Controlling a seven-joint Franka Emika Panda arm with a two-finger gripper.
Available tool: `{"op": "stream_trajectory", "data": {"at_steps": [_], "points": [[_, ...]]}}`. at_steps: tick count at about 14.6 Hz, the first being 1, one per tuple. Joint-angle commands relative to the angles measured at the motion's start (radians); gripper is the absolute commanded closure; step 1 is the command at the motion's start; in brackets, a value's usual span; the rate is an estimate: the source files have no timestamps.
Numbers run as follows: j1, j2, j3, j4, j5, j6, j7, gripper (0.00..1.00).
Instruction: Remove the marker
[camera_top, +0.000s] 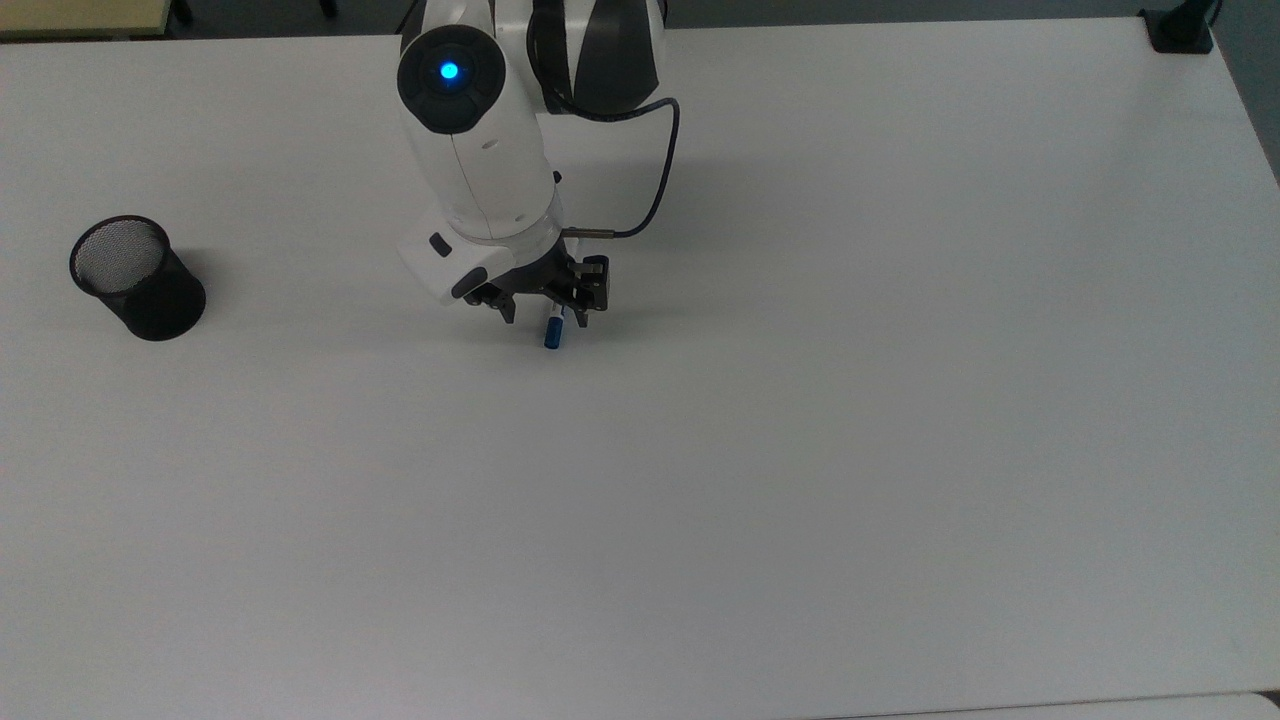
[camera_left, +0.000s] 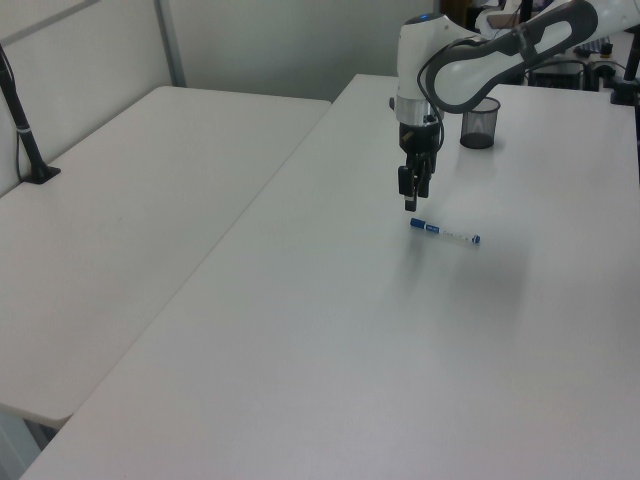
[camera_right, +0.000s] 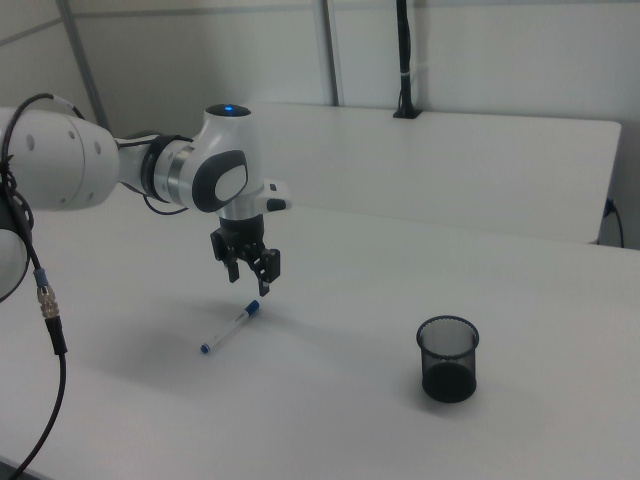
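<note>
The marker (camera_left: 445, 232) lies flat on the white table (camera_left: 330, 350), a slim white barrel with a blue cap (camera_top: 552, 335). In the right view the marker (camera_right: 232, 327) rests at a slant with its cap end under the fingers. My gripper (camera_top: 545, 312) hangs open just above the cap end, holding nothing; it also appears in the left view (camera_left: 410, 195) and the right view (camera_right: 249, 281). In the top view the arm hides most of the barrel. The black mesh cup (camera_top: 137, 278) stands upright far off at the top view's left, well apart from the marker.
The mesh cup (camera_left: 480, 121) (camera_right: 448, 358) is the other object on this table. A second white table (camera_left: 130, 210) adjoins at the left view's left, with a black clamp post (camera_left: 25, 130). Another black clamp (camera_top: 1180, 30) sits at the top view's far right corner.
</note>
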Motion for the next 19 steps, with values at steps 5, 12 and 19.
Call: {"op": "stream_trajectory", "data": {"at_steps": [5,12,19], "points": [[0.001,-0.150,-0.007,-0.012,0.003,-0.050,0.059,0.00],[0.018,-0.432,-0.104,0.025,-0.005,-0.370,0.085,0.00],[0.084,-0.474,-0.185,0.021,-0.088,-0.382,0.018,0.00]]}}
